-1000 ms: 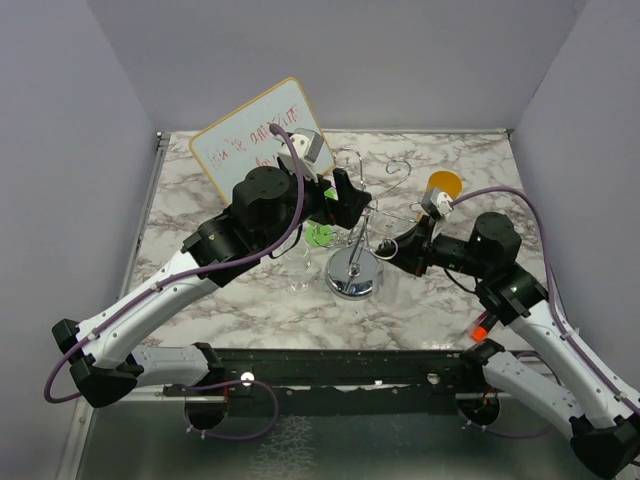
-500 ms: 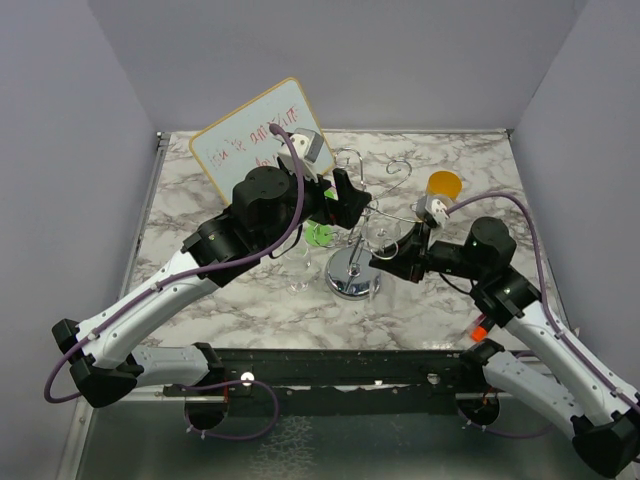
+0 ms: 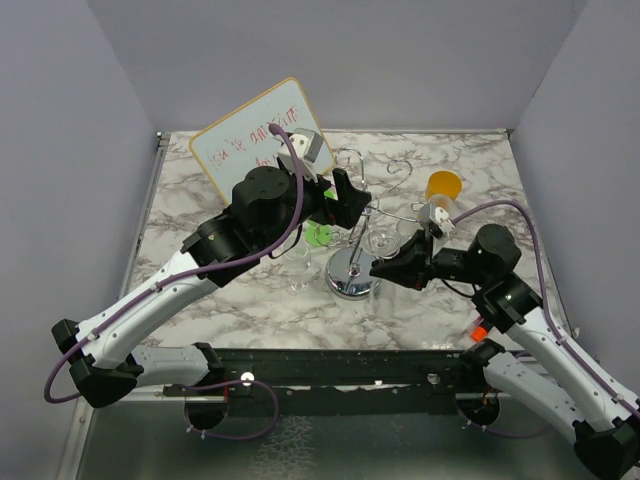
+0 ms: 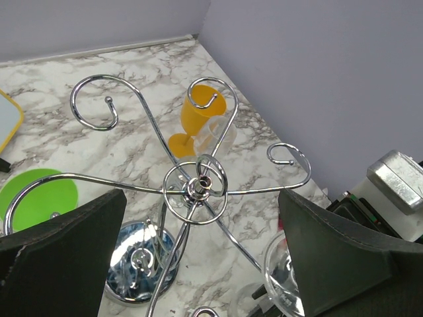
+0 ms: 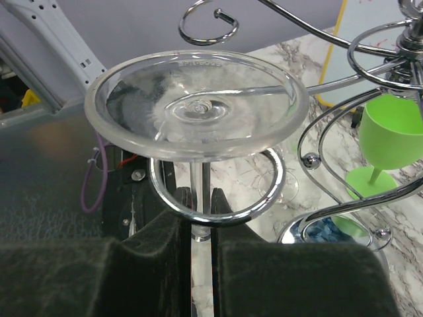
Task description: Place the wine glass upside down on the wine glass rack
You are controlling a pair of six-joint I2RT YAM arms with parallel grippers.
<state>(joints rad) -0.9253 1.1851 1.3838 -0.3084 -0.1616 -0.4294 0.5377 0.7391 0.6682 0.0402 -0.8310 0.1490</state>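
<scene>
glass (image 5: 198,105) is upside down, foot up, stem clenched in the right end effector (image 5: 200,244) and sitting inside a rack (image 5: 228,214) scroll, foot just above the wire. lower gently, keep it plumb, release only once the foot rests. left end effector (image 4: 198,231) hangs wide open above the rack.

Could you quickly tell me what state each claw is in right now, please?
Left claw: open, holding nothing.
Right claw: closed on the stem of the clear upside-down wine glass.
</scene>
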